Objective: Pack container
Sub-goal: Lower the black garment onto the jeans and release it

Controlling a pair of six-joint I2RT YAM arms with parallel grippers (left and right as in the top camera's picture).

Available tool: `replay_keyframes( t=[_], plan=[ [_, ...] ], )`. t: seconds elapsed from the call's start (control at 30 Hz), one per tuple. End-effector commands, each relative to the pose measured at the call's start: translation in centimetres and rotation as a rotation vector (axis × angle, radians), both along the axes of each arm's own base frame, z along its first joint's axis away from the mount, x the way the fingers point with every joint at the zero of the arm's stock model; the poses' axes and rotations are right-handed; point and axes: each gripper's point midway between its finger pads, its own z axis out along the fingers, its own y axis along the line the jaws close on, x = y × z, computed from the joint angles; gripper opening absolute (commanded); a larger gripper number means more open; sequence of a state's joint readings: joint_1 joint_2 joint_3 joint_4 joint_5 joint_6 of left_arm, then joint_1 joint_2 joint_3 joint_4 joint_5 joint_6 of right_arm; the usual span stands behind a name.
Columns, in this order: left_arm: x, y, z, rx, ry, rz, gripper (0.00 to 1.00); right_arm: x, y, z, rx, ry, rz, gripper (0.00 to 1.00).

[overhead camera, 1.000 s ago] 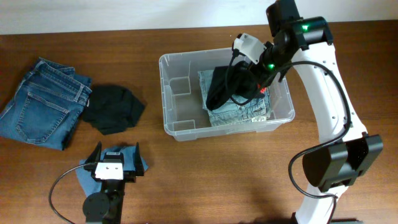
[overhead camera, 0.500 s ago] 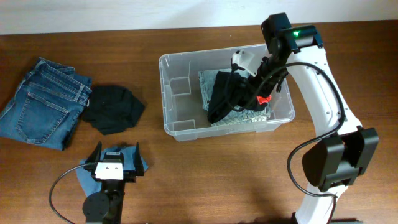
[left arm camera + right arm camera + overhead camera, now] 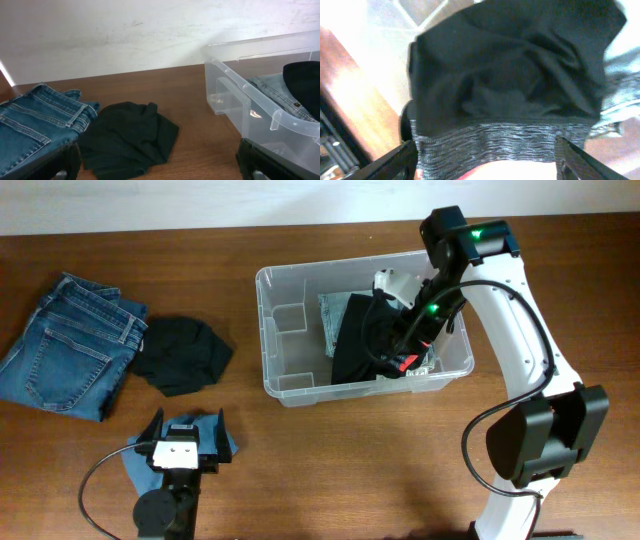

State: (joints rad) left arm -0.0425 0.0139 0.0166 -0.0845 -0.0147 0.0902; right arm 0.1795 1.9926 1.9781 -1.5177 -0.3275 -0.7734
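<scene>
Right pincer (image 3: 402, 358) stood spread wide over the black garment (image 3: 358, 340) lying in the container (image 3: 290, 385), apparently the drop-off step; next it needed to close on the cloth again to adjust it.

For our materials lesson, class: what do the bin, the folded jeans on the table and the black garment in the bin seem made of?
Container: clear, glossy hard plastic; contents show through its walls.
Jeans: blue denim, matte, with visible seams and pockets.
Black garment: soft matte fabric, probably knit, with a grey heathered band.
</scene>
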Motion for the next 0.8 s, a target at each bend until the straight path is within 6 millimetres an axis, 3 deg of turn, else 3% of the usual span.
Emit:
replay_keyframes(
  t=[0.0,0.1,0.17,0.3,0.43,0.57,0.77],
  plan=[
    [0.0,0.3,-0.2,0.017,-0.002,0.012,1.0,-0.7,1.9,0.7,0.101,0.025,0.017,0.77],
    [0.0,0.3,-0.1,0.017,-0.003,0.012,1.0,-0.4,2.6,1.1,0.14,0.017,0.004,0.7],
    [0.0,0.3,-0.2,0.017,-0.002,0.012,1.0,0.9,2.8,1.2,0.15,0.018,-0.131,0.52],
    [0.0,0.3,-0.1,0.017,-0.003,0.012,1.0,1.3,2.9,1.2,0.152,0.047,-0.234,0.35],
    [0.0,0.3,-0.1,0.017,-0.003,0.012,1.0,0.6,2.7,0.6,0.136,0.093,-0.272,0.34],
    [0.0,0.3,-0.1,0.017,-0.003,0.012,1.0,-0.9,2.4,-1.1,0.11,0.17,-0.278,0.31],
    [0.0,0.3,-0.2,0.017,-0.002,0.012,1.0,-4.3,1.5,-6.0,0.045,0.322,-0.29,0.31]
  ],
)
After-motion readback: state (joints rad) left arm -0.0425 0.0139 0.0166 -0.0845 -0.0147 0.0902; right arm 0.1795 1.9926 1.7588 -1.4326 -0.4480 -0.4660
